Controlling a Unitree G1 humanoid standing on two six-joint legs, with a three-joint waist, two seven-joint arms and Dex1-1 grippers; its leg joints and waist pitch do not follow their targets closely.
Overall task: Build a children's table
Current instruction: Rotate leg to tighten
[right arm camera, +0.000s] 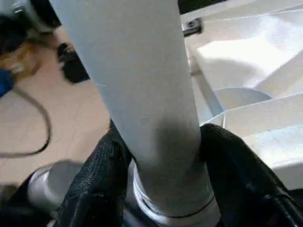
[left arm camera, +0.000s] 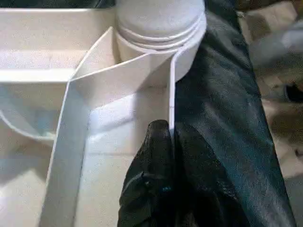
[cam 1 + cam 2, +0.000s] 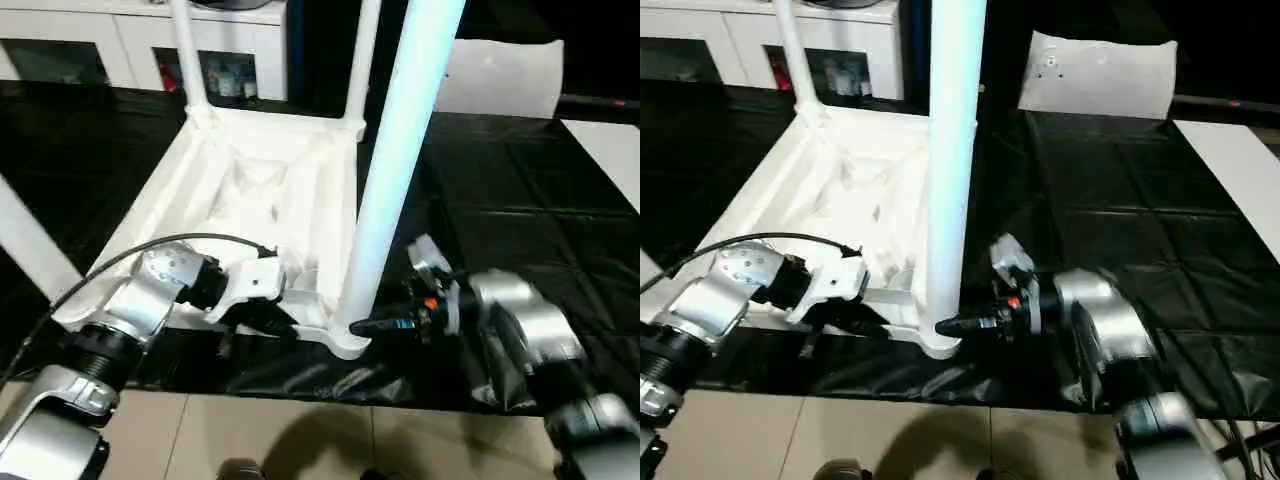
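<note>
My left claw [image 2: 171, 142] pinches the upturned table's [image 3: 262, 190] near rim on the bench [image 3: 500, 200], my right claw [image 1: 163, 156] at three o'clock hugs the near leg [image 3: 395, 160] at its socket.

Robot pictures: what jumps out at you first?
A tall white leg stands up from the near corner of the upside-down children's table, with the right gripper's black fingers on both sides of its base. The left gripper pinches the table's thin edge beside that corner.

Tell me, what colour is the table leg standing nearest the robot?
White, seen best in the left eye view: leg.
</note>
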